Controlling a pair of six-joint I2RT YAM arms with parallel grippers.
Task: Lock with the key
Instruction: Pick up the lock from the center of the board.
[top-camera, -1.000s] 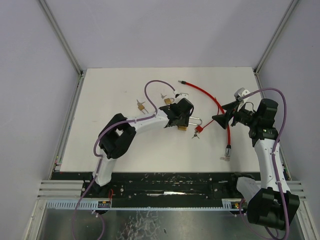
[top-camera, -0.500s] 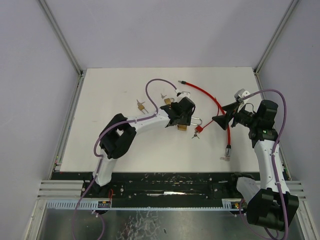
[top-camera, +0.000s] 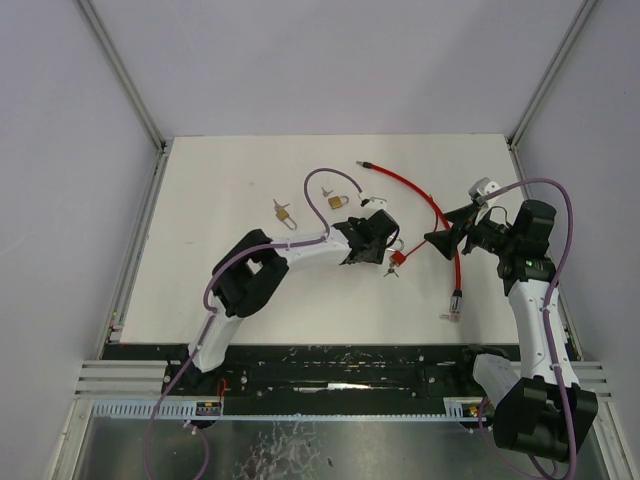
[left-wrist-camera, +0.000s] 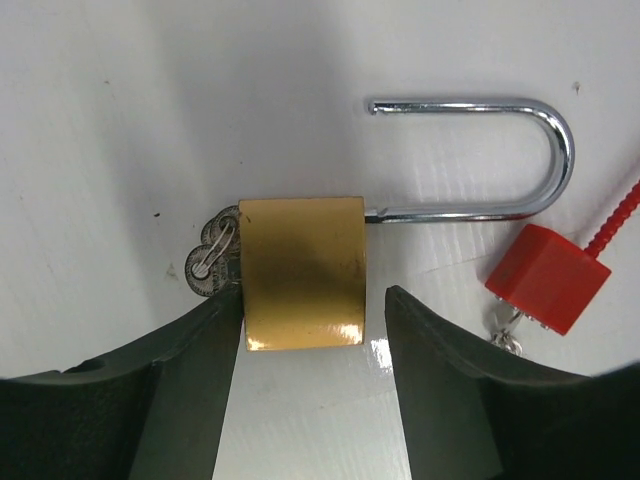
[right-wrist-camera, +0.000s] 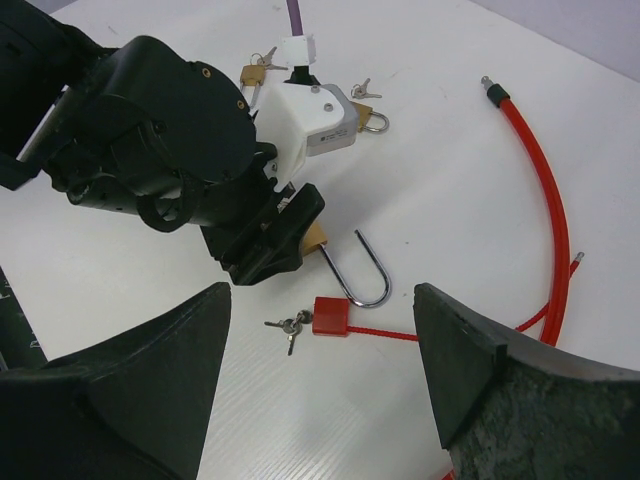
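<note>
White table under lilac walls. The right gripper hangs wide apart, empty, at three o'clock of the brass padlock mid-table. The left gripper straddles its body, jaws apart, unclamped. Probably heavy, rigid, slick: take its flat flanks. Its shackle opens toward three o'clock, keys at nine. No legible writing.
</note>
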